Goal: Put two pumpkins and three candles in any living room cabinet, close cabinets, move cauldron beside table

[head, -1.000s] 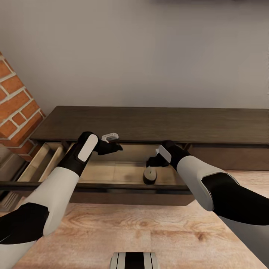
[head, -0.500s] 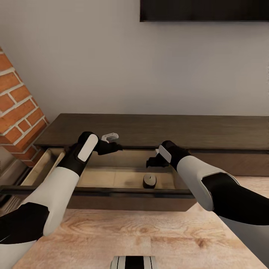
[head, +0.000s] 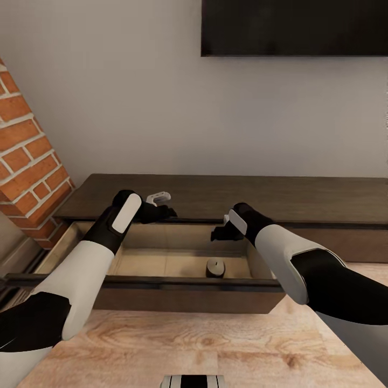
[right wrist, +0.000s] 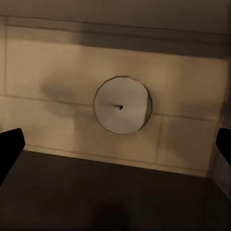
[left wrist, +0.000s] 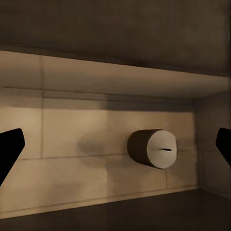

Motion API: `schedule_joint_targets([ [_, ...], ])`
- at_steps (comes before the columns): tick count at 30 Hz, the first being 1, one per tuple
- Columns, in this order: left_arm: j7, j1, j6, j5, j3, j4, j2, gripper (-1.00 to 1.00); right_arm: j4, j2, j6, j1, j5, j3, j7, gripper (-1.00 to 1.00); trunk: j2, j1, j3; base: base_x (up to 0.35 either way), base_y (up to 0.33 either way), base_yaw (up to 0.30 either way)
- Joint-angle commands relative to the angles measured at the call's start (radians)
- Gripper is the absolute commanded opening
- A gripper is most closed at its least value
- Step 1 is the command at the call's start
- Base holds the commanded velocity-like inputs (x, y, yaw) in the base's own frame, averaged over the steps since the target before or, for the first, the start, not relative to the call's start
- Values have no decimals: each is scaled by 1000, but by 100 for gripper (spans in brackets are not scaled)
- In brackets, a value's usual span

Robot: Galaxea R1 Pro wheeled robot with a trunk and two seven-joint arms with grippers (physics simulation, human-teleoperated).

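**A:** Where is the candle (head: pixel 215 267) relative to your grippers?

**B:** It stands upright on the pale floor of the cabinet's (head: pixel 226 195) open drawer (head: pixel 161 262), long axis vertical. Your right gripper (head: pixel 220 233) hangs just above it, slightly on the far side; your left gripper (head: pixel 161 207) is well to the left. The right arm is nearer.

**A:** And the jaws?

**B:** Both pairs are spread, holding nothing. In each wrist view you see dark fingertips (right wrist: pixel 10 147) at opposite edges with the candle between them.

**A:** What surrounds you?

**B:** A dark console against a grey wall, a television (head: pixel 293 27) above, a brick column (head: pixel 29 156) at left, and light wood flooring (head: pixel 188 345) near you. Closing this drawer looks like your likely next move.
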Motion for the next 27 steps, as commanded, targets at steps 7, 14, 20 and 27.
schedule_joint_targets([
  [7, 11, 0, 2, 10, -1, 48, 0, 100, -1, 0, 4, 0, -10, 5, -8, 100, 1, -3, 27, 0, 0, 0],
  [14, 14, 0, 0, 9, -3, 113, -1, 100, -1, 0, 4, 0, -9, 6, -7, 100, 3, -6, 63, 0, 0, 0],
  [20, 15, 1, 0, 9, -3, 114, -3, 100, -1, 0, 4, 0, -9, 6, -7, 100, 4, -9, 96, 0, 0, 0],
  [27, 16, 1, -1, 8, -3, 114, -3, 100, -1, 1, 3, 0, -9, 6, -6, 100, 6, -12, 134, 0, 0, 0],
])
